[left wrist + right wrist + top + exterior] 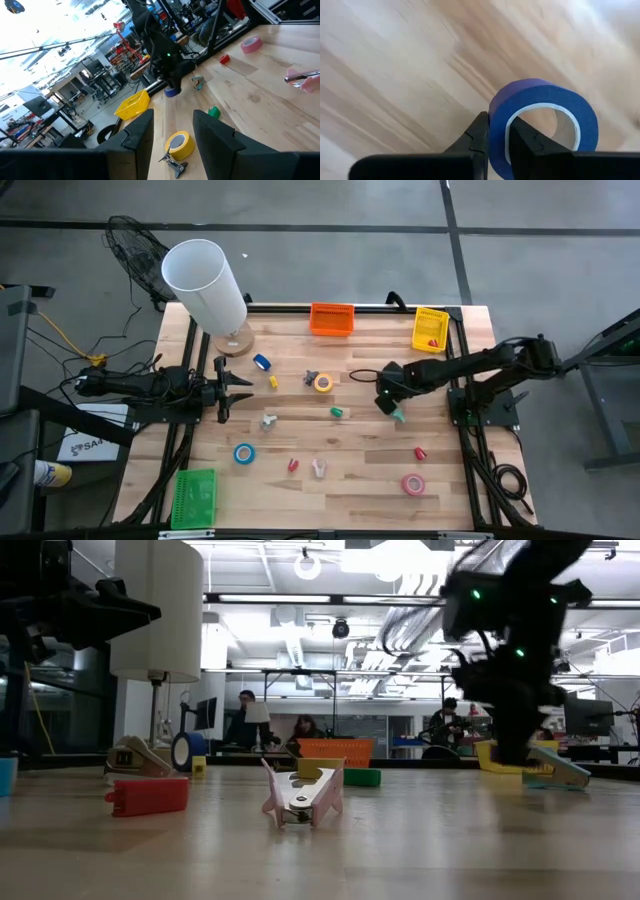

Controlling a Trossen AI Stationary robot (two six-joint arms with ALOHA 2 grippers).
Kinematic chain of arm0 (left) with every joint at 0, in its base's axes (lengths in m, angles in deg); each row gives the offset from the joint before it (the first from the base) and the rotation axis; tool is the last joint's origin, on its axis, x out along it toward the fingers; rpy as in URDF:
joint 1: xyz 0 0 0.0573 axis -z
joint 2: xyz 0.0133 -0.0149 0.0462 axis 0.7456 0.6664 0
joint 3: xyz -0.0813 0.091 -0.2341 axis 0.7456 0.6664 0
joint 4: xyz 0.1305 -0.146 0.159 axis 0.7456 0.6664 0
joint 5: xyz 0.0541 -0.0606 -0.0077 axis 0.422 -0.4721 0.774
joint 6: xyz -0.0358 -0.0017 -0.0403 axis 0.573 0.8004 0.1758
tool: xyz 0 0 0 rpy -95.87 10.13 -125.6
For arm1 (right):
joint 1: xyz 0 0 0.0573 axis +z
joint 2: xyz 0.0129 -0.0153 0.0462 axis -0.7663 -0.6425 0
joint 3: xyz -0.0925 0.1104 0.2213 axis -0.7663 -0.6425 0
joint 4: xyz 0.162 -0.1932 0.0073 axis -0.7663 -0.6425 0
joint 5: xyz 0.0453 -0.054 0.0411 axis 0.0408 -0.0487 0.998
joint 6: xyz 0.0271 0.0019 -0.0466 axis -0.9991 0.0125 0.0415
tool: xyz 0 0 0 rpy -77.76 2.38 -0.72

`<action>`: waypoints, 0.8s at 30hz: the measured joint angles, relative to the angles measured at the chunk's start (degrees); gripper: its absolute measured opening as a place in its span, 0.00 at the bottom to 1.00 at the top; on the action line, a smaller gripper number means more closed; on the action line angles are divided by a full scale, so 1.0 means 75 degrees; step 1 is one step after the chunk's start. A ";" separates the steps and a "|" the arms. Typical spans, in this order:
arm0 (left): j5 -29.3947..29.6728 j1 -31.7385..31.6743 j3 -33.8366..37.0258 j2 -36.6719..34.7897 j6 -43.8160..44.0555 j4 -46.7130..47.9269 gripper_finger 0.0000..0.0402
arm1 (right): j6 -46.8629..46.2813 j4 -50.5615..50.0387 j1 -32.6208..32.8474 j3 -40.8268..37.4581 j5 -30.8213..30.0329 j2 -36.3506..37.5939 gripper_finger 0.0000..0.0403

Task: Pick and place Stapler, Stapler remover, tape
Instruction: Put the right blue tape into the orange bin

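My right gripper is pinched on the wall of a blue tape roll, one finger inside the ring and one outside, just beside a pale green stapler remover on the table. The hold takes only a thin edge, so I judge the roll could swivel or slip out if I swing fast toward the yellow basket. My left gripper waits part open, facing the yellow tape, well apart from the stapler remover.
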 joint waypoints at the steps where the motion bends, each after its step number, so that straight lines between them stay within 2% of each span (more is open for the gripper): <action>1: -0.0002 0.0000 0.0000 0.0000 -0.0003 -0.0003 0.34 | 0.0175 0.0033 -0.0042 0.0160 -0.0106 0.0000 0.08; 6: -0.0002 0.0000 0.0000 0.0001 -0.0003 0.0000 0.34 | 0.1554 0.0923 -0.0454 0.0880 -0.0666 0.0003 0.08; 13: -0.0003 0.0000 0.0000 0.0000 -0.0003 0.0000 0.34 | 0.3600 0.3990 -0.1469 0.1156 -0.0527 0.0003 0.08; 20: -0.0001 0.0000 0.0000 0.0002 -0.0002 -0.0003 0.34 | 0.4263 0.5990 -0.2280 0.1159 -0.0293 -0.0466 0.08; 24: 0.0000 0.0000 0.0000 0.0001 -0.0003 -0.0001 0.34 | 0.4349 0.6861 -0.2556 0.1159 0.0459 -0.0897 0.08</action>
